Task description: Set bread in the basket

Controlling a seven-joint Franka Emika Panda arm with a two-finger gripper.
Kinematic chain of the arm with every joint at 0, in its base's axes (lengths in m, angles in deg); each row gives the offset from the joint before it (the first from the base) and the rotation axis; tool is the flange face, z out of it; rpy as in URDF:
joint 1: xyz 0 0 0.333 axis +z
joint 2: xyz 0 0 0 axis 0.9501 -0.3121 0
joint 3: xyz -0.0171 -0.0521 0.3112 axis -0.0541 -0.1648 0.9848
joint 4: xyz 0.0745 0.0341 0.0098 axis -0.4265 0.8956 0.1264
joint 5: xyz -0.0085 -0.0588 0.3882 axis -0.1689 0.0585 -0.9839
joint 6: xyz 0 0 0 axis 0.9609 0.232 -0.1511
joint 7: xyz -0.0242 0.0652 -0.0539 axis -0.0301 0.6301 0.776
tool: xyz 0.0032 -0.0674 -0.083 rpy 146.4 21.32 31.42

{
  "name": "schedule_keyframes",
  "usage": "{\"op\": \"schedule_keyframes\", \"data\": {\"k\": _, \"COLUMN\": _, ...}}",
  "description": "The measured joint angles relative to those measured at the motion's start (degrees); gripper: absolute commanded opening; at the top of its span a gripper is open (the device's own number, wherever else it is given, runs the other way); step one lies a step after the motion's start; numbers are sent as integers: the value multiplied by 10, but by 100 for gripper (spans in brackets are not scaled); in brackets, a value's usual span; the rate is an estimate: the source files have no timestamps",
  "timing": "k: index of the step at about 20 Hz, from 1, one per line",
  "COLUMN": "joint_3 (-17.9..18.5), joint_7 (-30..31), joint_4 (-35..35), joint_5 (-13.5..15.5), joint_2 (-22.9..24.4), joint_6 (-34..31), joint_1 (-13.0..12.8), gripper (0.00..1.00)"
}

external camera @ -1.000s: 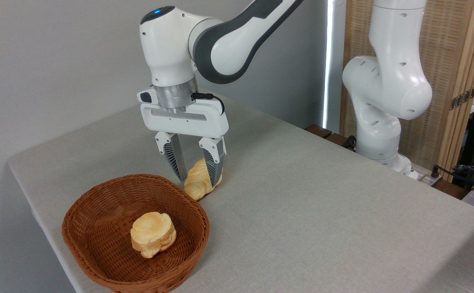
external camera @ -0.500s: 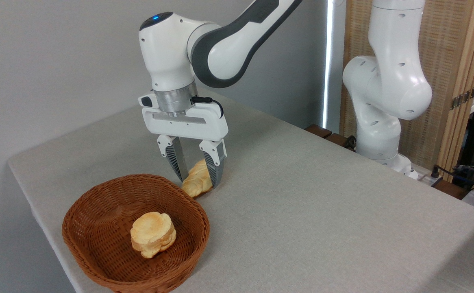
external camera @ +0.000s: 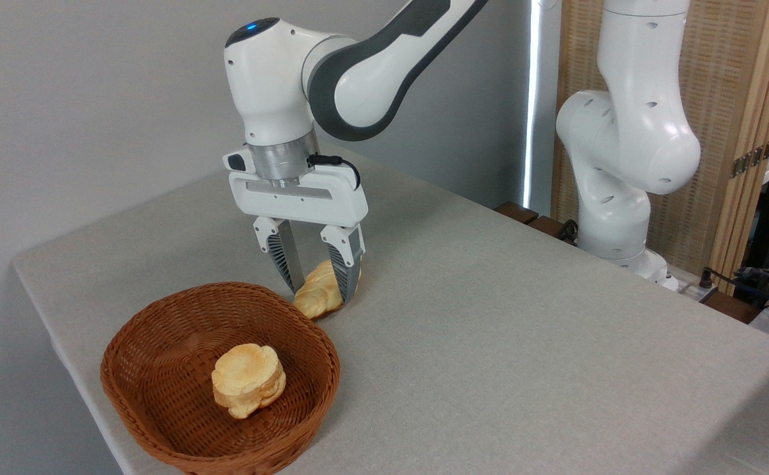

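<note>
The bread (external camera: 314, 298), a golden twisted loaf, sits just behind the far rim of the basket (external camera: 160, 396), resting on the cloth. My gripper (external camera: 318, 297) points straight down with its two fingers on either side of the loaf, open around it. The loaf's upper end shows behind the right finger (external camera: 345, 270). The reddish-brown wicker basket stands at the table's front left corner.
A round pale layered bun (external camera: 248, 380) lies inside the basket. The grey cloth table (external camera: 523, 343) stretches to the right. The arm's white base (external camera: 622, 165) stands at the back right, with a wooden screen behind it.
The fingers have stayed open around the bread. The gripper dipped, then rose slightly and shifted a little left, and the loaf moved with it.
</note>
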Motion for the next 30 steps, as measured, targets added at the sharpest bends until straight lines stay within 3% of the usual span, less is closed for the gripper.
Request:
{"op": "schedule_keyframes", "data": {"k": 6, "joint_3": -4, "joint_7": 0, "joint_4": -1, "joint_5": 0, "joint_2": 0, "joint_6": 0, "joint_1": -1, "gripper": 47}}
{"op": "schedule_keyframes", "data": {"k": 10, "joint_3": -5, "joint_7": 0, "joint_4": -1, "joint_5": 0, "joint_2": 0, "joint_6": 0, "joint_1": -1, "gripper": 38}}
{"op": "schedule_keyframes", "data": {"k": 24, "joint_3": -11, "joint_7": -8, "joint_4": -2, "joint_5": 0, "joint_2": 15, "joint_6": -4, "joint_1": -2, "gripper": 39}}
{"op": "schedule_keyframes", "data": {"k": 30, "joint_3": -30, "joint_7": -22, "joint_4": -22, "joint_5": 0, "joint_2": 41, "joint_6": -56, "joint_1": -3, "gripper": 40}}
